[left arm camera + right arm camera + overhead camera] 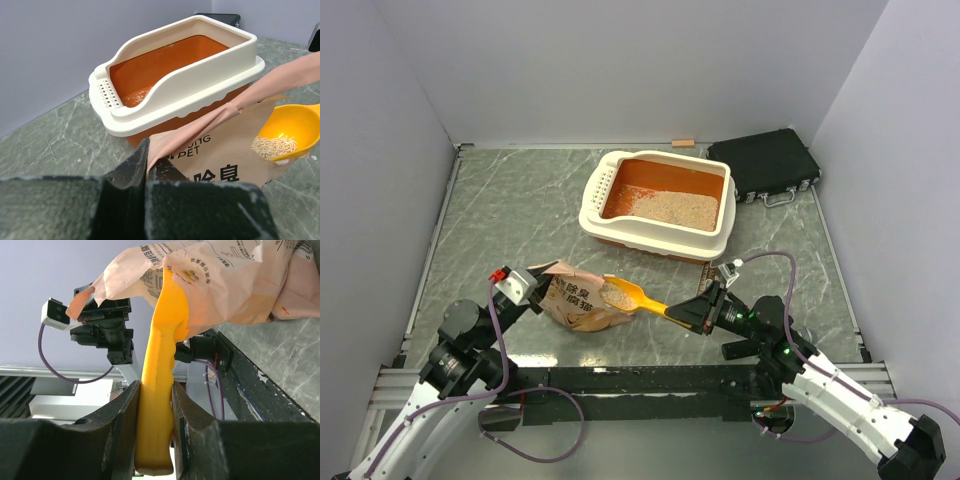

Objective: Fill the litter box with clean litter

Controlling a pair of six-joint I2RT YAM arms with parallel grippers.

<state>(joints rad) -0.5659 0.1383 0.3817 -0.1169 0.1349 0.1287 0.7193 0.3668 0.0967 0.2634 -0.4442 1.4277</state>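
Two claws engaged: the left claw is pinched shut on the paper bag edge, evidently holding its mouth open. The right claw is clamped on the scoop handle, its bowl carrying clean litter at the bag mouth. The litter box, partly filled, stands beyond.

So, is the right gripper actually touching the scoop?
Touching. In the right wrist view the right gripper has both fingers pressed against the scoop handle, with no gap.
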